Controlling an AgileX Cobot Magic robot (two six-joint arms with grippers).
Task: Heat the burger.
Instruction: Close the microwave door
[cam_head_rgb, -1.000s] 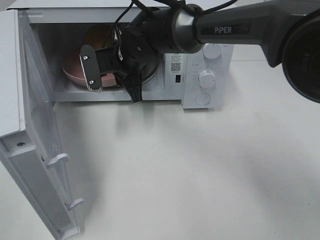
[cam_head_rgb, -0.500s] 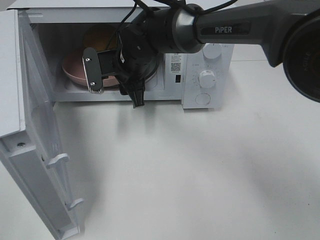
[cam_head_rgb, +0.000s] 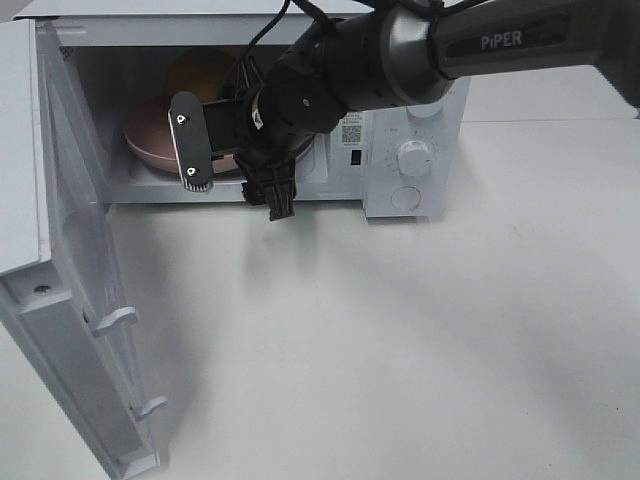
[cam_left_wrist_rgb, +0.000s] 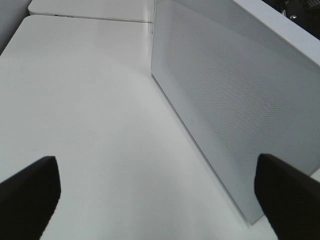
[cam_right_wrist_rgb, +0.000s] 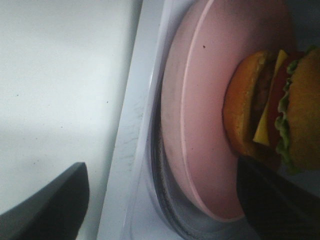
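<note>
The burger (cam_right_wrist_rgb: 270, 110) has a golden bun, lettuce, tomato and cheese. It sits on a pink plate (cam_right_wrist_rgb: 200, 125) inside the open microwave (cam_head_rgb: 415, 160). In the high view only the bun top (cam_head_rgb: 200, 72) shows, behind my right arm. My right gripper (cam_head_rgb: 235, 175) hangs at the oven mouth, open, holding nothing. In the right wrist view the right gripper (cam_right_wrist_rgb: 160, 207) straddles the near rim of the plate with its fingers (cam_right_wrist_rgb: 50, 205) apart from it. My left gripper (cam_left_wrist_rgb: 157, 200) is open over bare table beside the microwave's perforated side wall (cam_left_wrist_rgb: 235, 100).
The microwave door (cam_head_rgb: 90, 300) is swung wide open toward the front left. The control panel with its knobs (cam_head_rgb: 413, 157) is just right of the cavity. A glass turntable (cam_right_wrist_rgb: 165, 200) lies under the plate. White table (cam_head_rgb: 400, 350) spreads in front.
The right gripper's jaws have spread wide, letting go of the plate rim. The wrist has drawn back slightly from the cavity. Plate and burger stay put.
</note>
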